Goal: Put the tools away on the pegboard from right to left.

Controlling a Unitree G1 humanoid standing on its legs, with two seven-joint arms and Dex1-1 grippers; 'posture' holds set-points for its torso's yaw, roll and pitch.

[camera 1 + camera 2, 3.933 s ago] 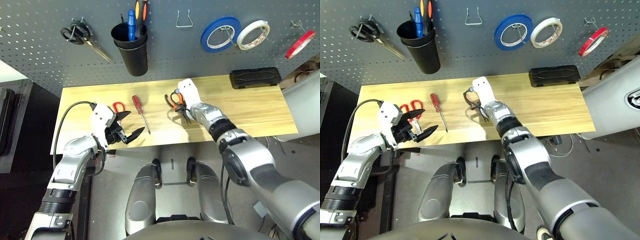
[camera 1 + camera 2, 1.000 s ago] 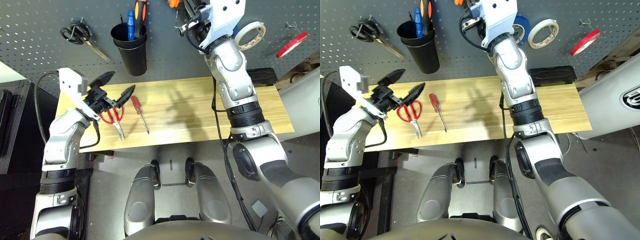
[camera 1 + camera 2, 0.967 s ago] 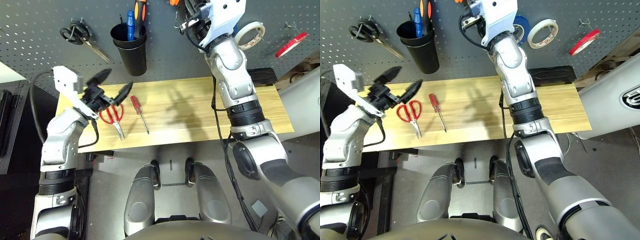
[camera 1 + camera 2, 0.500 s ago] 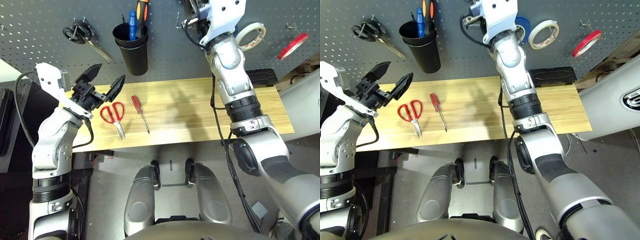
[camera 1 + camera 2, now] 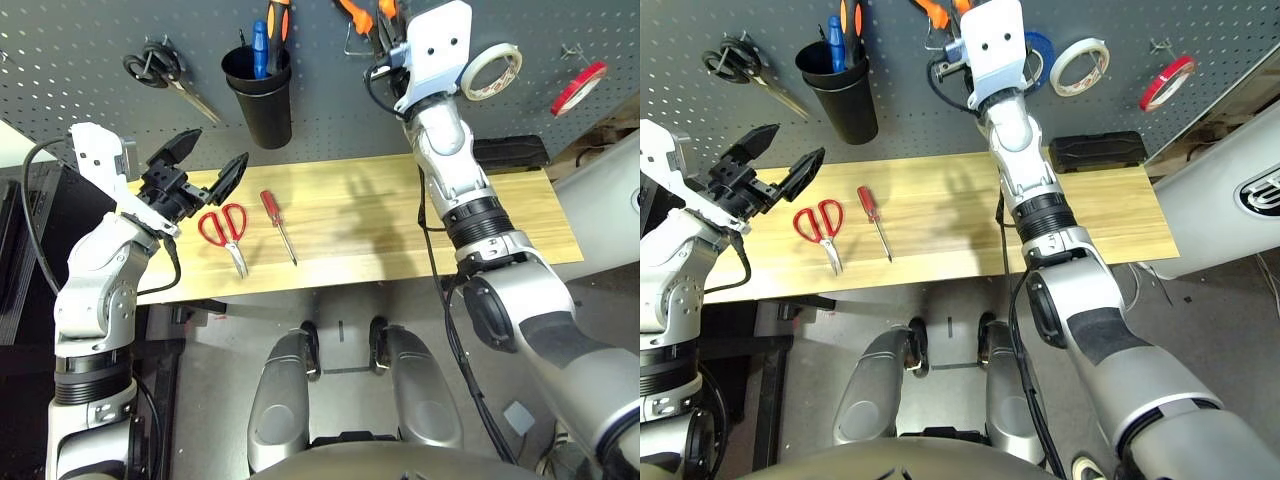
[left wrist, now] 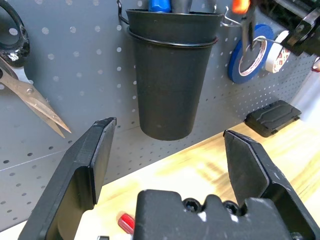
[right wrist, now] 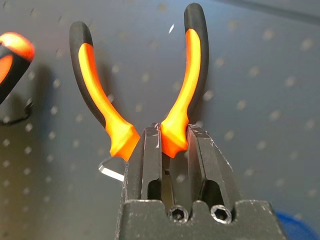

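My right gripper (image 7: 167, 137) is shut on the orange-handled pliers (image 7: 186, 75), holding them handles-up against the pegboard (image 5: 90, 110) near its top, by a metal hook (image 5: 932, 40). The red tape ring (image 5: 578, 88) hangs at the board's far right. On the wooden table (image 5: 380, 220) lie the red-handled scissors (image 5: 225, 225) and, just right of them, the red-handled screwdriver (image 5: 278, 225). Above the table's left end my left gripper (image 5: 205, 168) hovers open and holds nothing, a little left of the scissors.
A black cup (image 5: 258, 95) with screwdrivers hangs on the board. Black-handled scissors (image 5: 160, 75) hang to its left. A white tape roll (image 5: 492, 72) and a blue tape roll (image 6: 248, 55) hang right of the pliers. A black case (image 5: 510, 152) lies at the table's back right.
My left gripper has drawn back to the left, away from the red scissors, still open. The right gripper has risen from the table to the board with the pliers, whose orange handles now show.
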